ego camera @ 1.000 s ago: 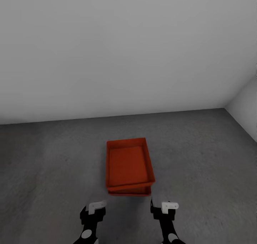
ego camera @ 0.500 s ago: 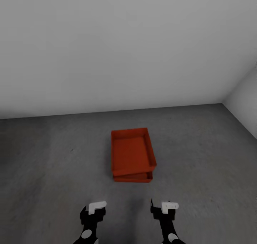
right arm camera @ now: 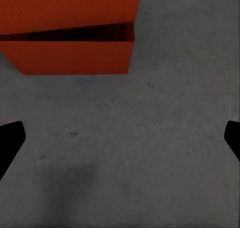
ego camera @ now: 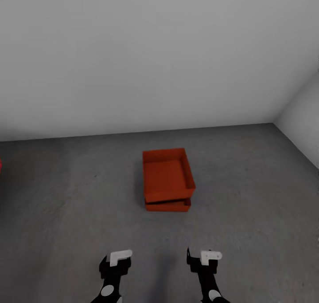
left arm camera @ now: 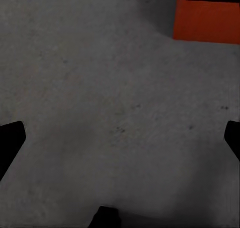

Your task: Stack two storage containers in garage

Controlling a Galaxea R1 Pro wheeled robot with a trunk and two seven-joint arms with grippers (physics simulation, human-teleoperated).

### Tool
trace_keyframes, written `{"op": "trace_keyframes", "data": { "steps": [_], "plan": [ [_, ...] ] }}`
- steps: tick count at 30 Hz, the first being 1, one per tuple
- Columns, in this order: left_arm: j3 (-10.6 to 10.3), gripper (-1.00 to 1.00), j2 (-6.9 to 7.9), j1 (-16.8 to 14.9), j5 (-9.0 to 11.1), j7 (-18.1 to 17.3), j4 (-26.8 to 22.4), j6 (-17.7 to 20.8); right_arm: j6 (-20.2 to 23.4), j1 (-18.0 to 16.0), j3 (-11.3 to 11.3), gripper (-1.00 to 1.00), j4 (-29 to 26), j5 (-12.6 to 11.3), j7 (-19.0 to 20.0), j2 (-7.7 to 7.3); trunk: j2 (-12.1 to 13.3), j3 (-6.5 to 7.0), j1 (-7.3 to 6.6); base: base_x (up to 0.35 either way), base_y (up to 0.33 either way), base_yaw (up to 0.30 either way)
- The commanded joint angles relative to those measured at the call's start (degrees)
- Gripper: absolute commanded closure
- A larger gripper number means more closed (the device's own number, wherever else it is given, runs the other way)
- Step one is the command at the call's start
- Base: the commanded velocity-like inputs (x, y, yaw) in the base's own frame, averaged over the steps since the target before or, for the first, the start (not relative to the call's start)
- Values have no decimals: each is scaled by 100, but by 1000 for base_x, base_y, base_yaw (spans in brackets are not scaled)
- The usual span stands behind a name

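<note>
Both grippers, left (ego camera: 116,257) and right (ego camera: 204,256), gaped wide, empty. Stacked storage containers (ego camera: 168,179) on concrete floor (ego camera: 66,196) looked light, rigid, thin-walled; best gripped at rims.

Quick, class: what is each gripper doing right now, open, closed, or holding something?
Left gripper: open, holding nothing.
Right gripper: open, holding nothing.

Two red-orange storage containers (ego camera: 168,179), plain-walled, darker red in the gap between them. Floor (ego camera: 66,196): dark grey concrete, matte, faintly speckled. Walls (ego camera: 133,50): plain white, shading to grey. Left gripper (ego camera: 116,259) and right gripper (ego camera: 204,257): black bodies, white fittings.
</note>
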Motion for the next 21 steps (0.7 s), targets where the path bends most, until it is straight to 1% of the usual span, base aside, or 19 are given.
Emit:
{"op": "trace_keyframes", "data": {
  "steps": [1,4,7,21],
  "plan": [
    [-49,-100,5,-4,58,34,4,-25,-20,-4,50,-100,5,-60,-21,0,-7,-6,-2,-313,15,0],
    [-49,-100,9,-5,53,31,0,-25,-20,-4,49,-100,5,-66,-24,0,-7,-6,-2,-248,7,0],
    [-49,-100,10,-5,48,32,-9,-25,-20,-4,49,-100,5,-67,-25,0,-7,-6,-2,-103,2,0],
    [-49,-100,10,-5,48,34,-22,-33,-12,-4,49,-100,5,-68,-25,0,-7,-6,-2,-11,0,0]
  ]
}}
